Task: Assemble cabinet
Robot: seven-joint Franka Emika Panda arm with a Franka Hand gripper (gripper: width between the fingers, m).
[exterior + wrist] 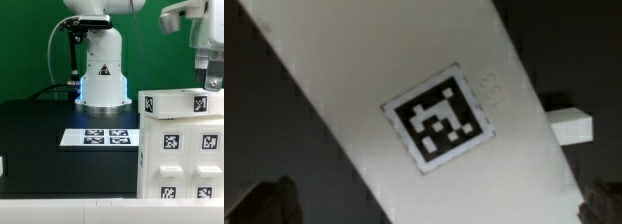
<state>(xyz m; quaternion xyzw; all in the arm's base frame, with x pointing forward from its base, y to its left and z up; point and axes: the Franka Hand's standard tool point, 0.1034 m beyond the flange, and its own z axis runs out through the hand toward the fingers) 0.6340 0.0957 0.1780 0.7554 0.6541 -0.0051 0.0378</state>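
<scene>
White cabinet (180,145) with black-and-white tags stood on the black table (50,130) in the exterior view, directly below the claw (211,78), marker board (98,137) well off to the side, wrist view filled by a tagged cabinet panel (402,110) close beneath the claw, the claw was open.

text: none readable; cabinet (180,140) | marker board (98,137): fiducial tags only (black-and-white squares)

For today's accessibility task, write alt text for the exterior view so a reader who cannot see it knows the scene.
A white cabinet covered in black-and-white square tags fills the exterior view's lower right, with the gripper just above its top. Behind it, the marker board lies flat on the black table before the robot arm's white base.
</scene>
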